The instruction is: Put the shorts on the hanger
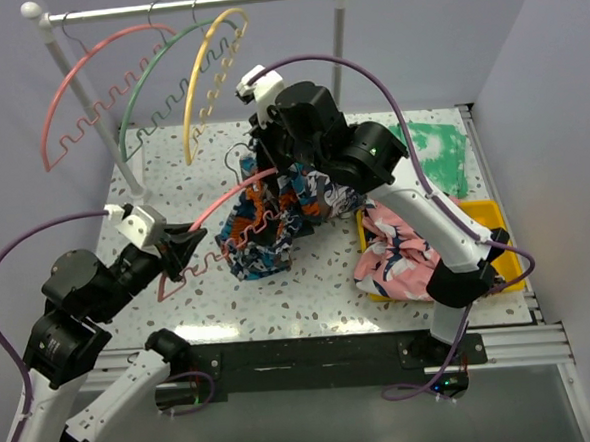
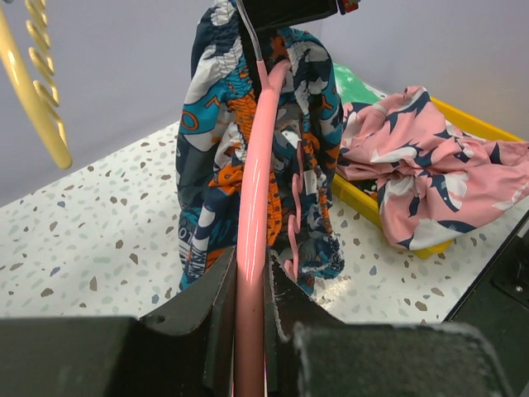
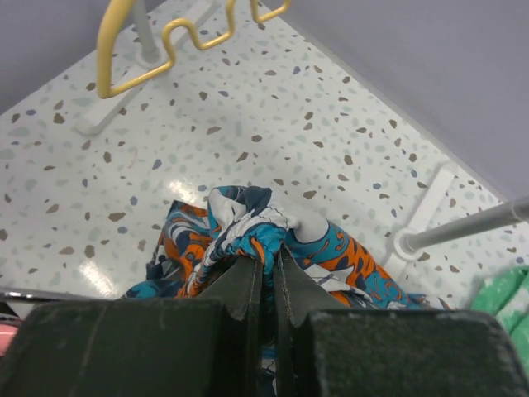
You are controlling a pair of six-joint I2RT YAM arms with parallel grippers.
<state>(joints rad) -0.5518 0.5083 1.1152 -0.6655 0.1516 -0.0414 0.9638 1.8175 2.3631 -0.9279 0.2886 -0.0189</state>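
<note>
Speckled tabletop (image 1: 309, 290) below. Right gripper (image 3: 269, 263) pinches the shorts (image 2: 207, 198) at 12 o'clock; left gripper (image 2: 248, 285) at 9 o'clock grips the hanger (image 2: 252, 190). One tug could slide them off.

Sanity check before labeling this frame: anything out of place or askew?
The pink floral garment spills over the yellow bin rim, half out of it. The shorts hang in a bunched clump against the pink hanger, not spread out.

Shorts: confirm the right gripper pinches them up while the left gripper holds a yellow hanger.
Not yellow: the left gripper holds a pink hanger, clear in the left wrist view. The right gripper does pinch the shorts up.
</note>
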